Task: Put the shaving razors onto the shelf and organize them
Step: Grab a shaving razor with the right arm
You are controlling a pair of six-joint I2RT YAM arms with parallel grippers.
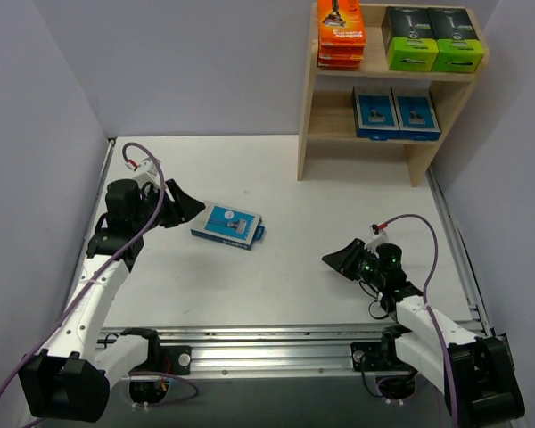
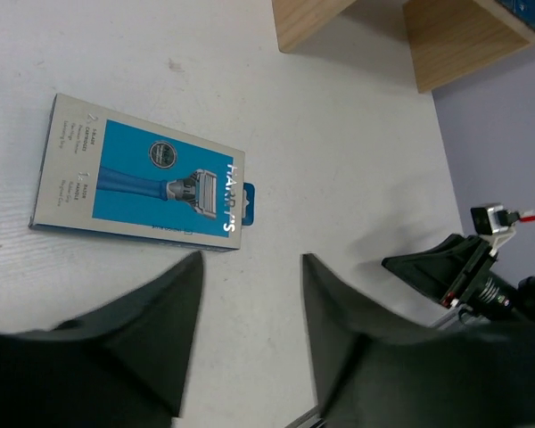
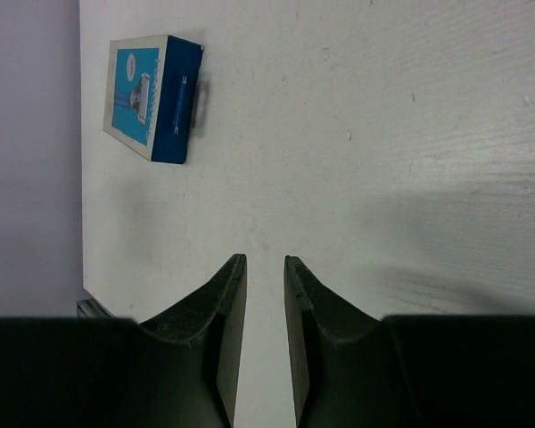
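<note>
Seven packs sit on the shelf [image 1: 305,134] at the far right. An orange stack [image 1: 341,36] and two black boxes [image 1: 408,40] with lime-green ends fill the top tier, and two blue cards [image 1: 374,111] lie side by side on the lower one. The eighth, a loose card [image 1: 227,226], lies flat on the white surface [image 1: 294,285] left of centre, well apart from the shelf (blue front with a razor pictured, pale grey strip at one end, hang tab at the other).

The left arm rises along the left edge and bends right. The left pincer [image 1: 185,209] points at the loose card from well above the table without touching, its fingers moderately apart and empty. The right arm reaches from the near right toward the middle. The right pincer [image 1: 336,259] is low over bare surface, narrowed to a slim gap and holding nothing.

"HARRY'S" runs in white across the loose card. The small print on its grey strip is too fine to read, as is the lettering on the orange stack.
</note>
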